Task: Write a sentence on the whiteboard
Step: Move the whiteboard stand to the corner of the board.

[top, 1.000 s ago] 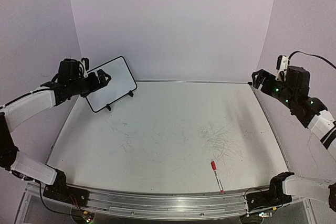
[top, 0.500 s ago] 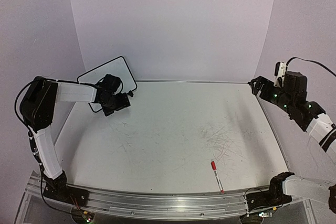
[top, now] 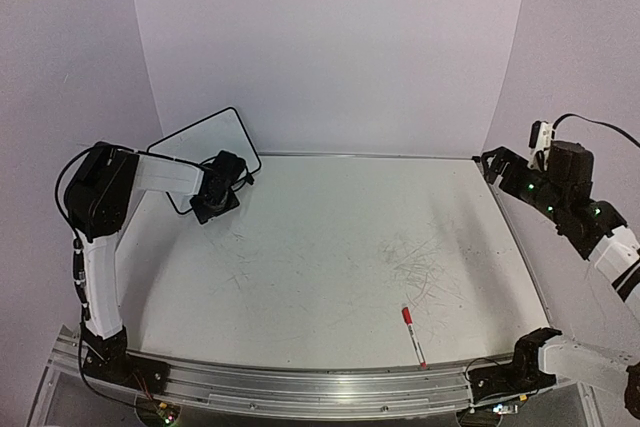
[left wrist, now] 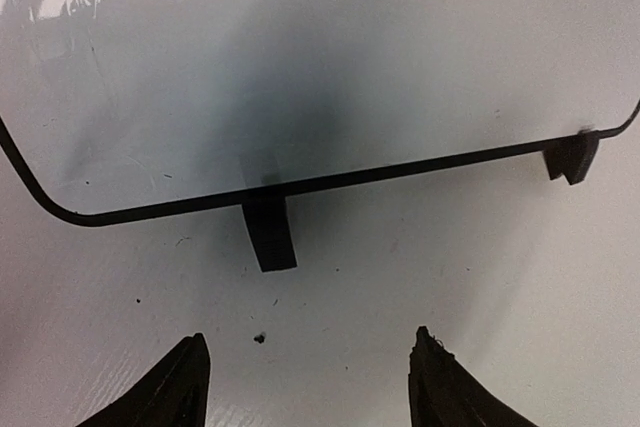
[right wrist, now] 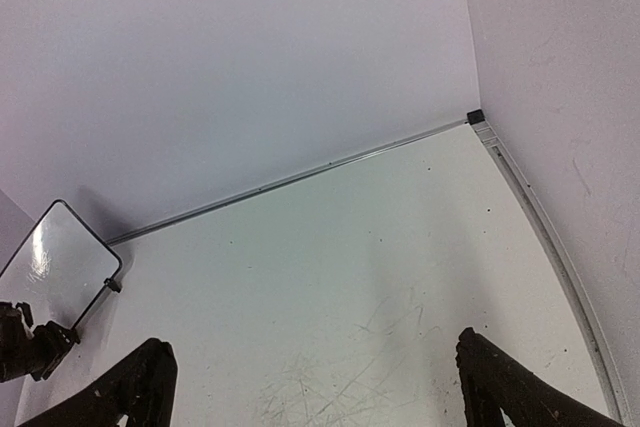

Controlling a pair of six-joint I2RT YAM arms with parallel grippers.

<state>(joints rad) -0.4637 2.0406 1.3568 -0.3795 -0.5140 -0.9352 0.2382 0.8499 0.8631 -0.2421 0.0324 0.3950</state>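
The whiteboard (top: 197,144) stands tilted on its two black feet at the back left of the table, its face blank where I see it. The sentence is out of view. My left gripper (top: 218,195) hovers low just in front of the board's bottom edge, open and empty. In the left wrist view the board's black frame (left wrist: 300,183) and both feet (left wrist: 268,234) lie just beyond my left gripper (left wrist: 308,357). My right gripper (top: 492,160) hangs open and empty at the far right. The right wrist view shows the whiteboard (right wrist: 58,259) far off to the left.
A red-capped marker (top: 413,335) lies near the front edge, right of centre. Faint grey scribble marks (top: 422,267) cover the tabletop's right half. A metal rail (top: 300,385) runs along the front, and purple walls close in on three sides.
My left arm has swung from the board's left side round to the front of its bottom edge and dropped low. The right arm has shifted only slightly.
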